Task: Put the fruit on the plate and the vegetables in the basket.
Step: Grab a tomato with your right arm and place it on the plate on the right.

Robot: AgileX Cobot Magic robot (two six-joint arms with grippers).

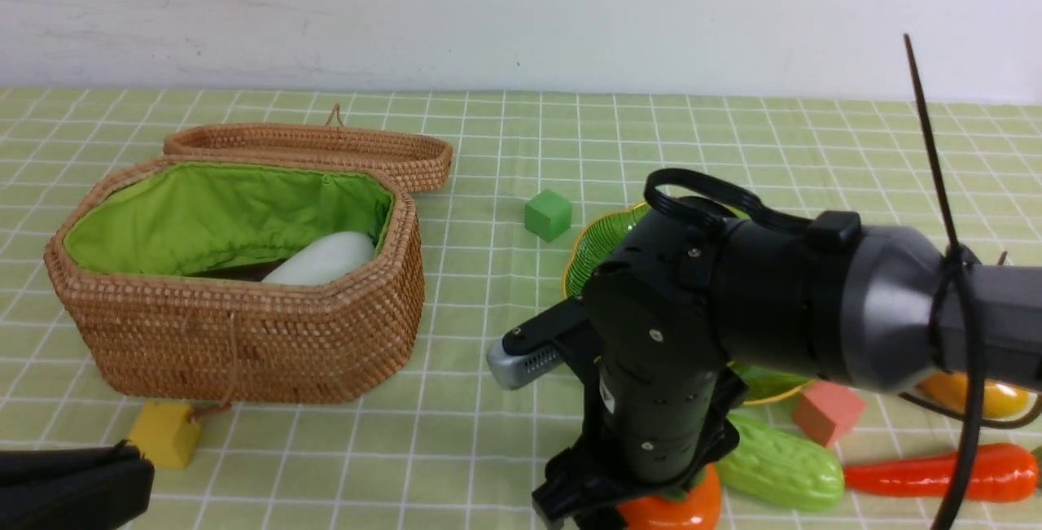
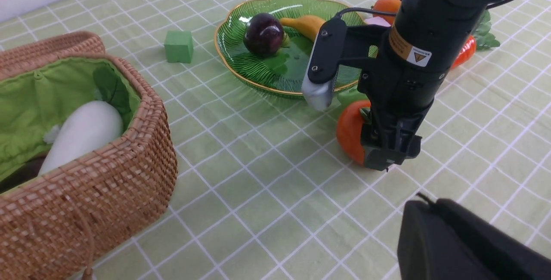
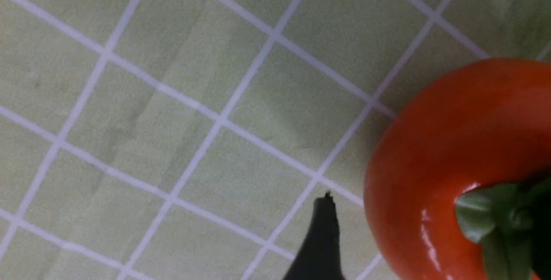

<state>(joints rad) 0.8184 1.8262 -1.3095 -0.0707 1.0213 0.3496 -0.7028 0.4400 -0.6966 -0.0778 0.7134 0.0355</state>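
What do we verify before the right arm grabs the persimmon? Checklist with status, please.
1. Target in place: the persimmon sits on the cloth, off the plate: ok.
2. Right gripper is down at the persimmon. One fingertip shows apart from it. Whether the jaws straddle it: cannot tell.
3. Room on the plate: the mangosteen and banana are on it, with bare dish beside them: ok.
4. Clearance from the gourd, which lies close beside the persimmon: cannot tell.
5. Left gripper is shut and parked away from the plate: ok.

Bright, even light — soft close-up blur
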